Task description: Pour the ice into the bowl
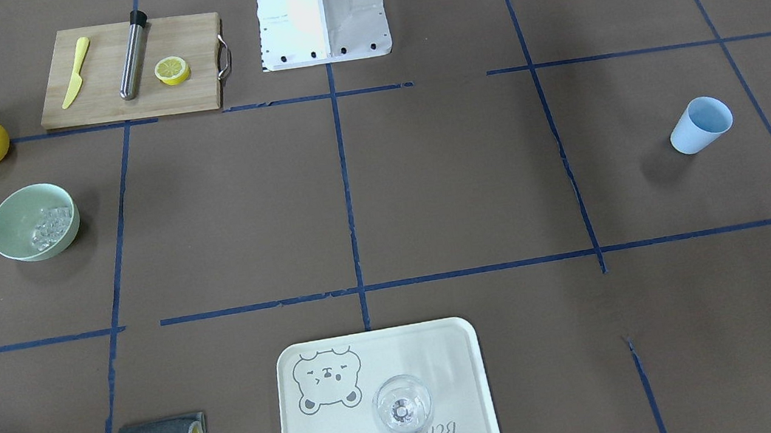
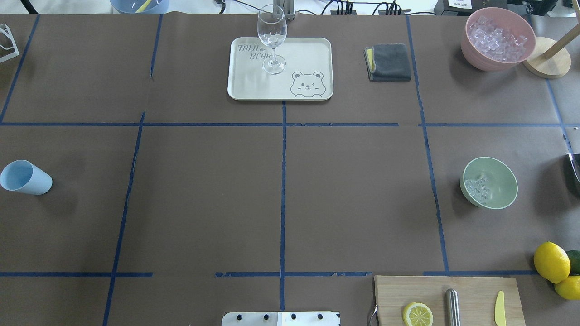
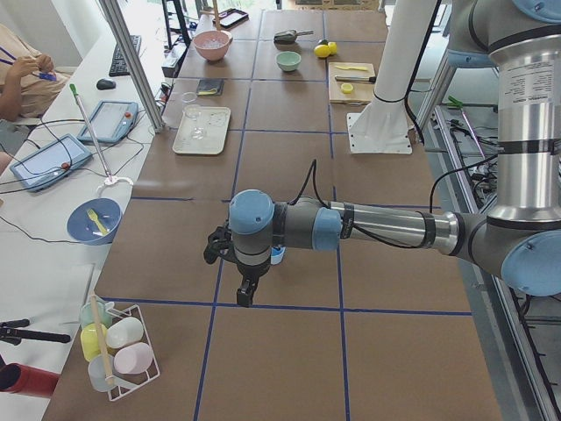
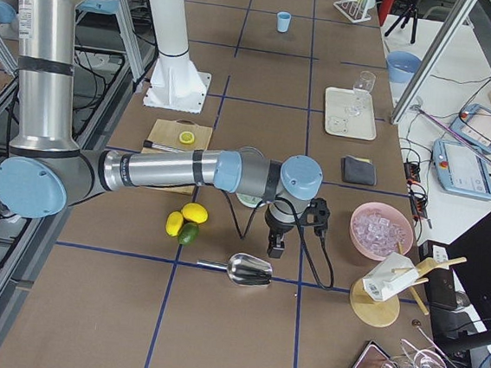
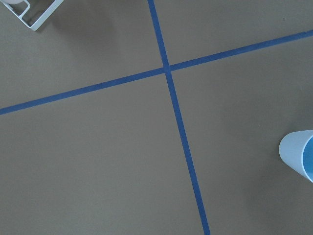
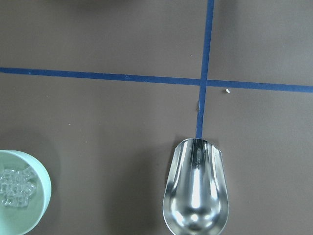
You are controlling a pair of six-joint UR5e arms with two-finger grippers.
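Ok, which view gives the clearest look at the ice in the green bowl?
Exterior front-facing: the whole bowl shows, with the ice piled against one inner wall. Overhead comes close. Right wrist crops the bowl at the frame edge. The side views resolve no cubes; left wrist misses it.

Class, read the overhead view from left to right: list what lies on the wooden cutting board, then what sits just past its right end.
lemon half → metal rod → yellow knife → lemons
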